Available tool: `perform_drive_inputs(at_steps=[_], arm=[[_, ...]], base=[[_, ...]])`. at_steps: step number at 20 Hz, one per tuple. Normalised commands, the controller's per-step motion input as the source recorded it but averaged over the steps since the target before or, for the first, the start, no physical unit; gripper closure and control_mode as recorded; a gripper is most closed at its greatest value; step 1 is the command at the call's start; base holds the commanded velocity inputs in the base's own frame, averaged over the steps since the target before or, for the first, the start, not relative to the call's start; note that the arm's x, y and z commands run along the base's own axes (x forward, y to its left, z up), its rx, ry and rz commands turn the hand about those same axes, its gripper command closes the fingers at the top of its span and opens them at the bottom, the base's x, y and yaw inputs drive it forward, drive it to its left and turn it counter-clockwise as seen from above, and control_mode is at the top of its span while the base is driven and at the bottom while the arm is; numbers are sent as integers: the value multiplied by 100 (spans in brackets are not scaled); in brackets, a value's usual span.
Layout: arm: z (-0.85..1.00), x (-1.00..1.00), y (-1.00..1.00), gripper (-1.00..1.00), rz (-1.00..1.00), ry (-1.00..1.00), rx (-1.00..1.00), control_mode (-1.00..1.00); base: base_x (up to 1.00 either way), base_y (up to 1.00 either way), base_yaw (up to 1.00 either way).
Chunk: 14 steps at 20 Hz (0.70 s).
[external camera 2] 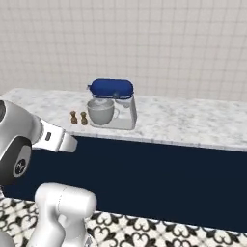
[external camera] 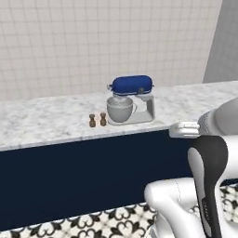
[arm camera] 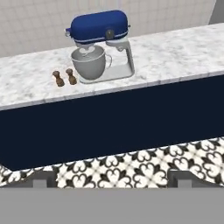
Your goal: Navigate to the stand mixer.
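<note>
marble counter (arm camera: 183, 52) carries the stand mixer (arm camera: 99, 46), well ahead of the gripper (arm camera: 112, 181), above its line, a touch left; fingers (arm camera: 40, 180) spread wide, gripping nothing.

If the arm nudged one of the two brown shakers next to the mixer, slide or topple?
Probably topple: each brown shaker stands upright, taller than wide, on a narrow foot. The marble counter looks smooth, so a low push might slide it instead. Once down, its rounded body would likely roll, perhaps against the stand mixer close beside it.
</note>
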Motion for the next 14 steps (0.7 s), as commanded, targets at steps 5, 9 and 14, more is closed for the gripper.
perform_drive_inputs(at_steps=[5,9,14], arm=[[0,0,0,-100,0,0,0,100],[0,0,0,-100,0,0,0,100],[0,0,0,-100,0,0,0,100]], base=[[100,-8,0],[100,-2,0],[100,0,6]])
